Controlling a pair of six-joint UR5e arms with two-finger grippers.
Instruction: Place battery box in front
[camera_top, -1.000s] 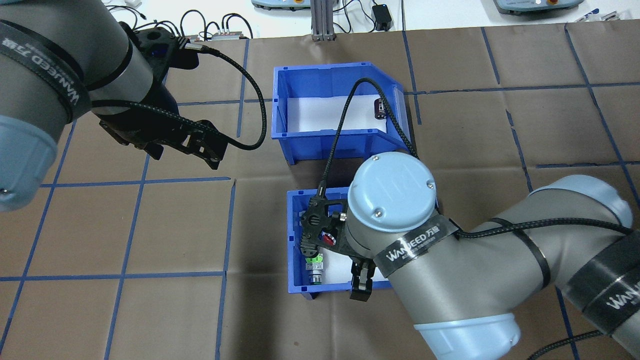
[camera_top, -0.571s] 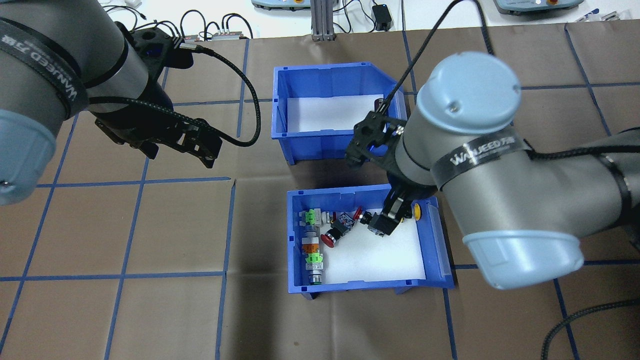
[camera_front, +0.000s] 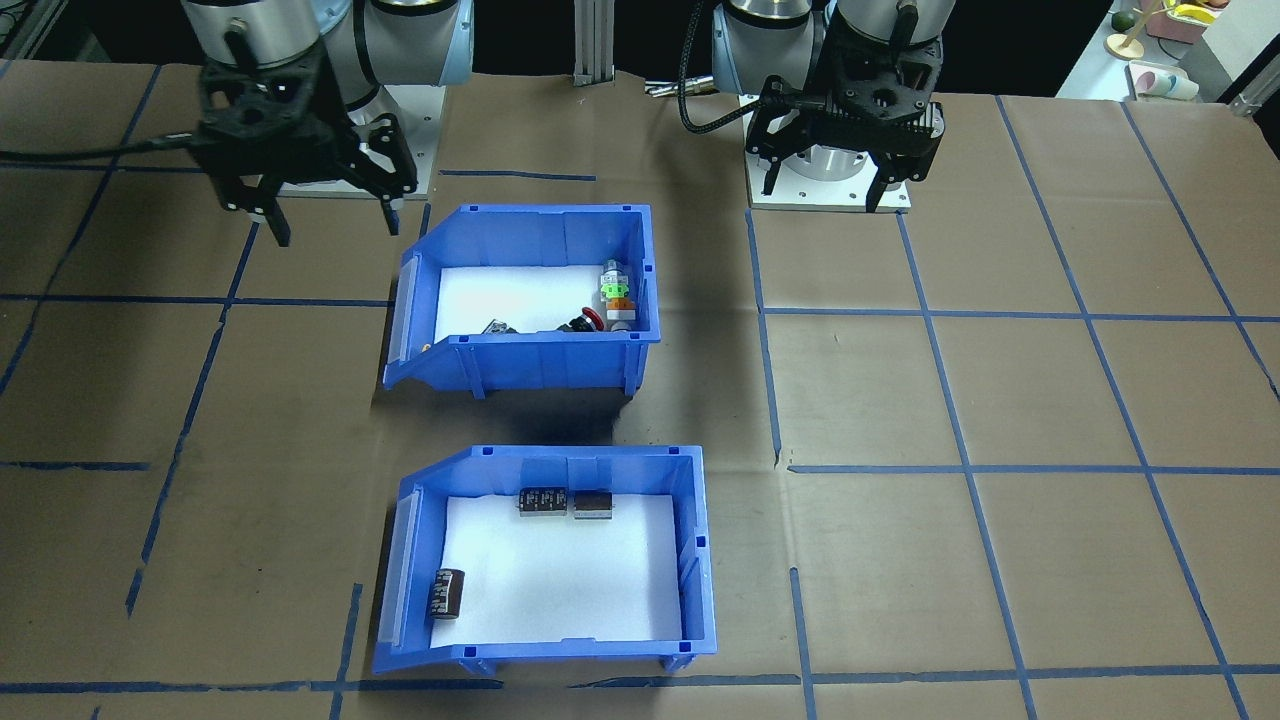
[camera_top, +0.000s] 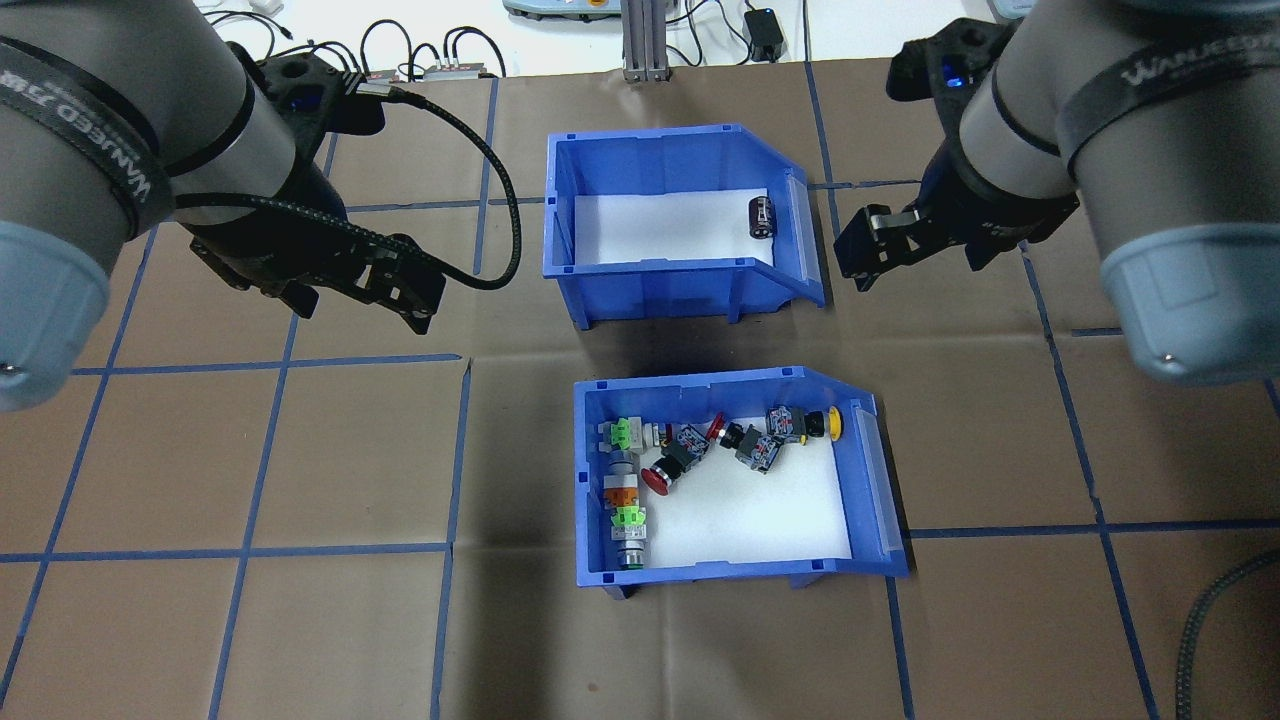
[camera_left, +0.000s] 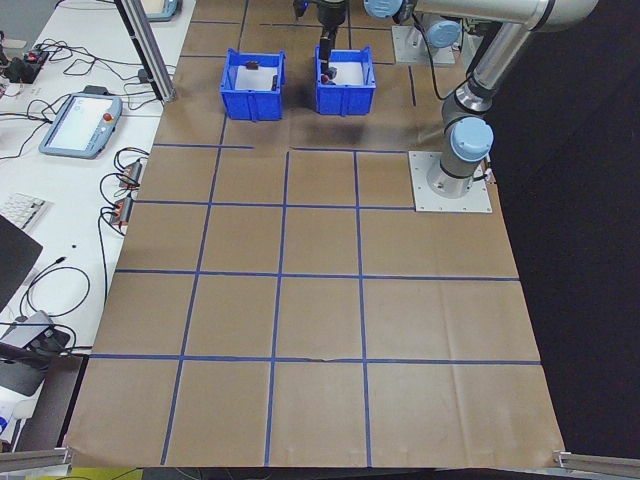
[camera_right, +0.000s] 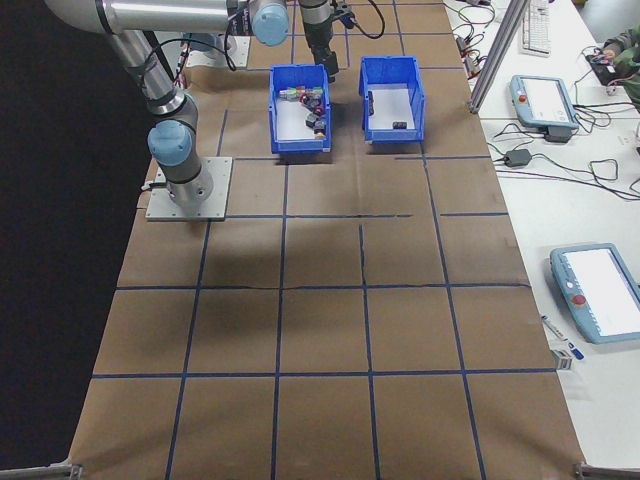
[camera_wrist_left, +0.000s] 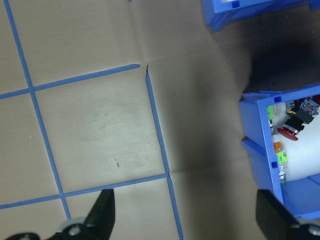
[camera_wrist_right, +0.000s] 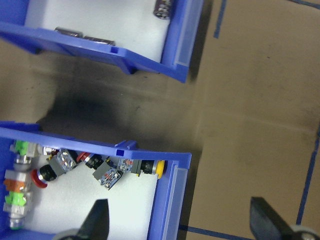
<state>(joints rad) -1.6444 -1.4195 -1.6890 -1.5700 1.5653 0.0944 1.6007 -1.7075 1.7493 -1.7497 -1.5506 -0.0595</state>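
Observation:
The battery box is a blue bin with a white liner, on the table's far side in the overhead view. A dark cylinder lies by its sloped end. In the front-facing view the battery box is the nearer bin, with three dark cells in it. My right gripper hangs open and empty to the right of the box's sloped end. In its wrist view the right gripper is spread wide with both bins in sight. My left gripper is open, over bare table to the box's left.
A second blue bin with several coloured push-button switches sits just on the robot's side of the battery box, a narrow gap between them. Brown paper with blue tape lines covers the table. Cables and pendants lie past the far edge.
My right arm rose out of the switch bin and swung away to the far right, beside the battery box's sloped end. The left arm hardly moved. Both bins stayed put.

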